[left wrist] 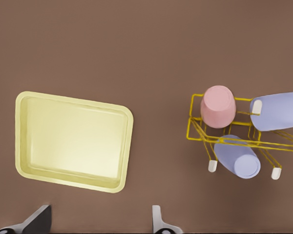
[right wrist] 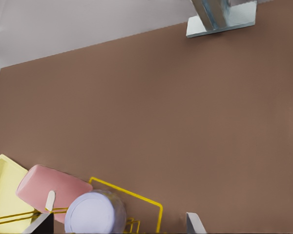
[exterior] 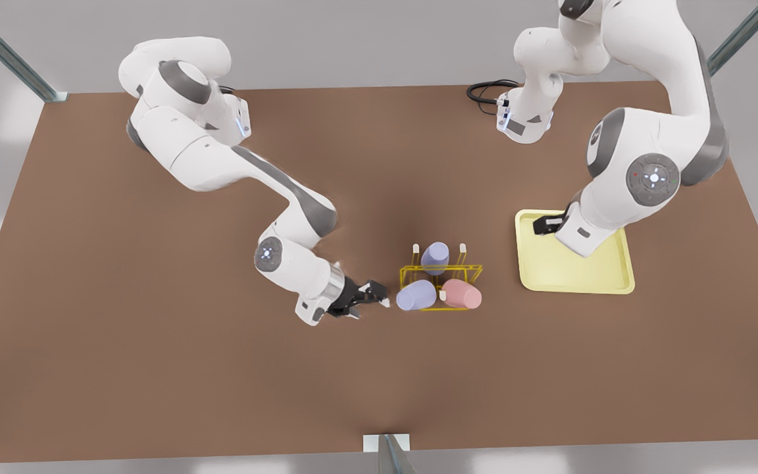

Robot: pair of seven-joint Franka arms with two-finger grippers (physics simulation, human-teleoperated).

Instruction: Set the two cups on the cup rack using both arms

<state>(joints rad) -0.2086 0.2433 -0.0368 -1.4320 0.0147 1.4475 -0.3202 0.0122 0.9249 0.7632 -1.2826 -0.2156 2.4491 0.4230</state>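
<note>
I am hovering my left gripper point(exterior: 547, 225), fingers spread, over the one yellow tray point(exterior: 609, 280), where that arm is waiting. My right gripper point(exterior: 379, 294) is sitting spread and empty just beside the near lavender cup point(exterior: 416, 295). One cup rack point(exterior: 471, 268) is carrying three cups: that one, the far lavender cup point(exterior: 435, 257) and one pink cup point(exterior: 462, 294). I judge that backing straight out, level, is the safest way to avoid a nudge.

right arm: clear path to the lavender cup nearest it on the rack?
Likely yes. The right end effector sits open, level with that lavender cup, bare table between. The pink cup lies beyond it on the yellow cup rack.
</note>
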